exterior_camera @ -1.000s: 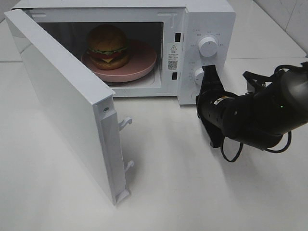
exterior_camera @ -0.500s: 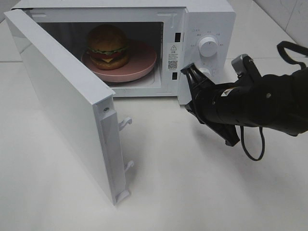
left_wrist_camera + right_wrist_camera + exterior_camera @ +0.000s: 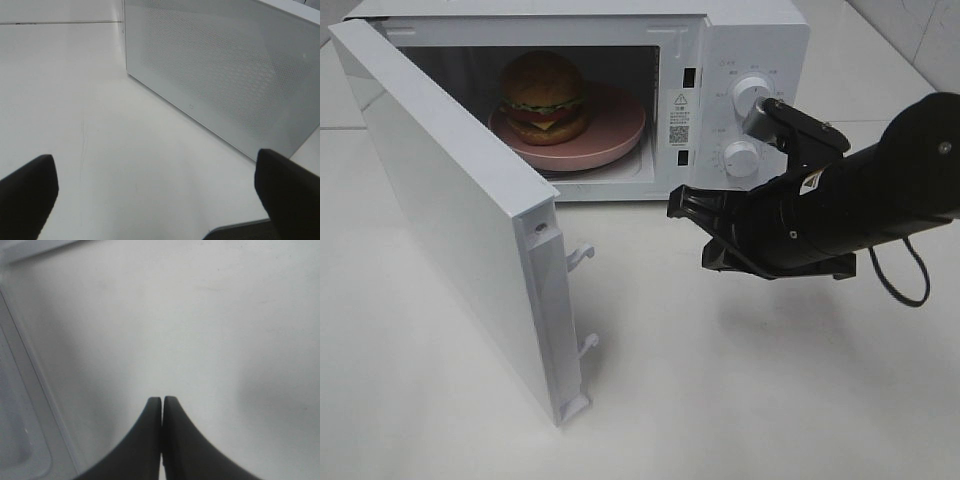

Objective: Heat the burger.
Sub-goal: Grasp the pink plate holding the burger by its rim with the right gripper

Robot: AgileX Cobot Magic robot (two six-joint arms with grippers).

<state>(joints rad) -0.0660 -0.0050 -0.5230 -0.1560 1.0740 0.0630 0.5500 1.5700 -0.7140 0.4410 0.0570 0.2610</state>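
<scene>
The burger, with a golden bun, lettuce, tomato and cheese, sits on a pink plate inside the white microwave. The microwave door stands wide open to the left. My right gripper is shut and empty. It hovers low over the table in front of the microwave's control panel, pointing left. In the right wrist view its fingertips are pressed together over bare table. My left gripper is open and empty beside a white meshed panel of the microwave. It is out of the high view.
Two knobs sit on the microwave's control panel, right behind my right arm. The door's latch hooks stick out from its free edge. The white table spreads in front.
My right arm has swung away from the lower knob and turned. Its gripper has moved left and now points left in front of the microwave's right side. Burger and door are unchanged.
</scene>
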